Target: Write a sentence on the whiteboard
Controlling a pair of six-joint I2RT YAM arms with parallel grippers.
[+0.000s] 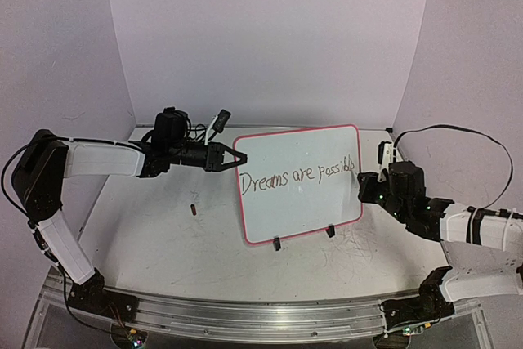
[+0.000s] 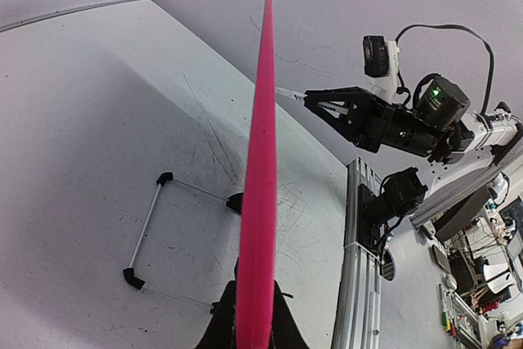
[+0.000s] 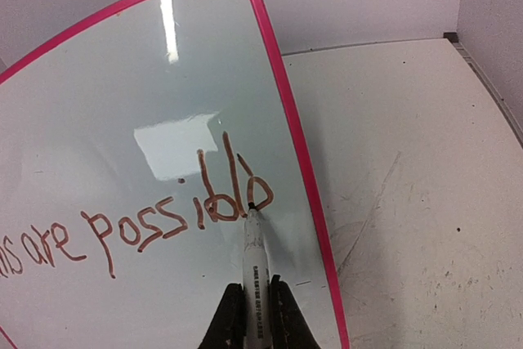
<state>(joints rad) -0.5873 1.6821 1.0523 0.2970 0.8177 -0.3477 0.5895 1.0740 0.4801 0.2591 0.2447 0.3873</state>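
**Item:** whiteboard (image 1: 302, 214), pink-rimmed, rounded corners. It stands near upright on two black clip feet (image 1: 277, 243) at the middle of the desk (image 1: 163, 239).
**Orientation:** the long axis runs left to right across the desk. The written face is turned toward the arm bases and leans back slightly.
**Inscription:** the sentence (image 1: 298, 176) is one line along the long axis, climbing slightly to the right. It reads "Dreams are possibl", with the last letter unfinished close to the right rim.
**Left gripper** (image 1: 229, 155): clenched on the board's left rim, bracing it.
**Right gripper** (image 3: 255, 296): clenched around a marker (image 3: 254, 247). The barrel points away from the wrist, and its tip touches the board at the final letter.
**Loose item:** a small dark piece (image 1: 193, 208) on the desk left of the board, possibly a cap; too small to tell.
**Handling note (judgement):** close the last loop with light, even pressure. Little room remains before the rim, so the stroke must stay short. The left hold should resist the push, or the board may rock on its feet.
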